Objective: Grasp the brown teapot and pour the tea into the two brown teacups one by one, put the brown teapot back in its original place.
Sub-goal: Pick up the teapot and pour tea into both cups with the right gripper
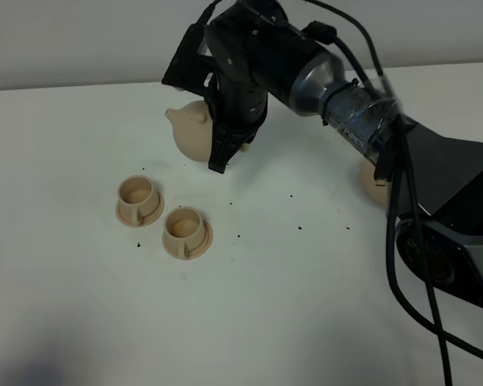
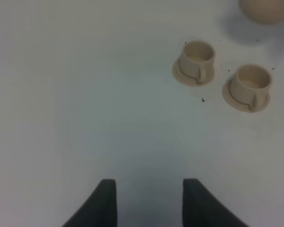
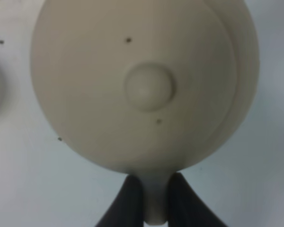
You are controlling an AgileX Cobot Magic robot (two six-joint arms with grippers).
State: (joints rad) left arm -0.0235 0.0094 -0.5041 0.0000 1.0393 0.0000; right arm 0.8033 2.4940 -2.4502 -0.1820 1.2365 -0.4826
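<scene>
Right wrist view is showing the right hand [image 3: 156, 191] clamping shut on the loop handle [image 3: 156, 210] of the brown teapot [image 3: 132, 56]; dark fingers [image 3: 125, 203] are pressing on either side of the handle; the lid knob [image 3: 149, 87] is facing the cam. Exterior high view: the pot is hanging under the arm [image 1: 346, 104] near the desk's [image 1: 80, 322] far edge, spout [image 1: 171, 115] pointing twd the left edge; can't tell whether it's touching the desk. The two brown teacups, left cup [image 1: 137, 191] & right cup [image 1: 185, 223], are standing side by side, just apart, left of the desk's middle & closer to the front edge than the pot, each sitting on a small saucer [image 1: 129, 215]. The original place [image 1: 374, 183], a wider saucer, is lying twd the right edge, well apart from the pot & partly hidden behind the arm. Dark specks [image 1: 299, 227] are dotting the desk. The left hand [image 2: 149, 201] is hovering over bare desk w/ jaws standing apart, gripping nothing; both cups are lying ahead of it.
</scene>
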